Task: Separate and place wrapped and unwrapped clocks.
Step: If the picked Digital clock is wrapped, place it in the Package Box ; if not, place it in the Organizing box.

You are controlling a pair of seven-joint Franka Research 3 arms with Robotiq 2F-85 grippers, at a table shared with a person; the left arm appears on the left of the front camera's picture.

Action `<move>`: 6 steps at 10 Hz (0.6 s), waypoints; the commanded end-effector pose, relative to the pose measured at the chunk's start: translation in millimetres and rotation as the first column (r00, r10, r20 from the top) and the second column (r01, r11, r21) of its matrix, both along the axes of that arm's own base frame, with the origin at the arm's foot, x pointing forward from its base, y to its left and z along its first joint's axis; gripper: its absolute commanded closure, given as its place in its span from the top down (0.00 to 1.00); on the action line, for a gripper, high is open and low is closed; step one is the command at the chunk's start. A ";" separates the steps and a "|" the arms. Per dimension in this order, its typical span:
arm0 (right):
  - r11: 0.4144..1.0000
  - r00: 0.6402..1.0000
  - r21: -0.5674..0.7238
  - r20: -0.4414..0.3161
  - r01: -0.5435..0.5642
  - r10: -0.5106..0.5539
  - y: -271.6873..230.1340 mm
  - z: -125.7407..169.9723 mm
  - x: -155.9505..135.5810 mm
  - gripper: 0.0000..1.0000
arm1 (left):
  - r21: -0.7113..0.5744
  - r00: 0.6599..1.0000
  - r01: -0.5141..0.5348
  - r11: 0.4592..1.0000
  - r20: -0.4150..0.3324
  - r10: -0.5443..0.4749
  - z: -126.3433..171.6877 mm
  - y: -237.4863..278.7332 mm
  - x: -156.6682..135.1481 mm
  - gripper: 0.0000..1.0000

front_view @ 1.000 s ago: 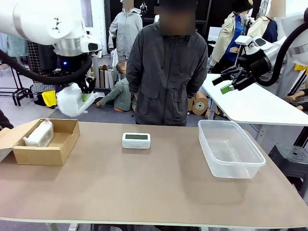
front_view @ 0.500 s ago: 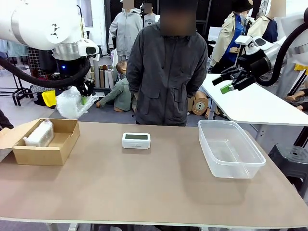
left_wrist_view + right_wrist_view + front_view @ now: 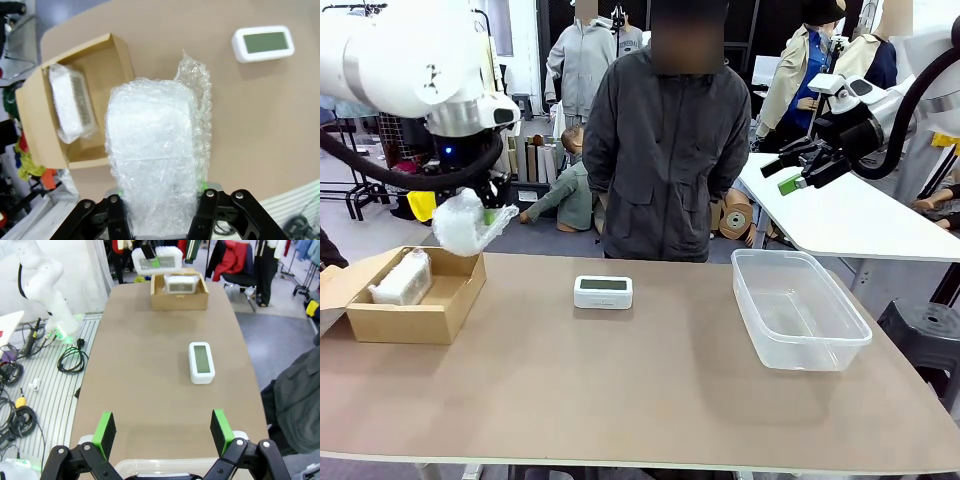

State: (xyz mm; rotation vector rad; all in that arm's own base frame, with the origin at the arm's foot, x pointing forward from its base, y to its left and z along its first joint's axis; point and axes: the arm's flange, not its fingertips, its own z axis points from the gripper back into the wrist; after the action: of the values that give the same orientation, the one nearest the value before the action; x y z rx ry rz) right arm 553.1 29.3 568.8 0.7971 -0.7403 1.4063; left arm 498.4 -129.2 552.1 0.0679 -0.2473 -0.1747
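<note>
Left gripper (image 3: 490,213) pinches one wrapped clock (image 3: 460,222) in the air above the far right corner of the cardboard box (image 3: 415,322). Second wrapped clock (image 3: 402,278) lies inside the box, at its left side. Unwrapped clock (image 3: 603,291) sits on the table (image 3: 620,400), right of the box. Right gripper (image 3: 778,177) hangs raised far right of the box, fingers spread and empty.

Left gripper (image 3: 491,212), clamped on the white translucent bubble-wrap bundle (image 3: 460,222), has come down toward the open brown cardboard box (image 3: 415,322). The bundle, earlier higher above the box's far right corner, now hangs just above that corner, overlapping the rim in the front view.
</note>
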 end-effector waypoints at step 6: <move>1.000 1.000 -0.002 0.004 -0.001 0.001 0.1 1.8 -0.3 1.00 | 0.008 0.997 -0.026 1.000 0.072 0.025 -82.7 79.9 14.1 0.00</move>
State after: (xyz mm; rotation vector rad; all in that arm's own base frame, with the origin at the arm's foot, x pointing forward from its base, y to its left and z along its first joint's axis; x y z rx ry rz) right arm 553.1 29.4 568.7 0.7972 -0.7402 1.4063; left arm 510.3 -58.2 472.4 0.0678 -0.2882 -0.1272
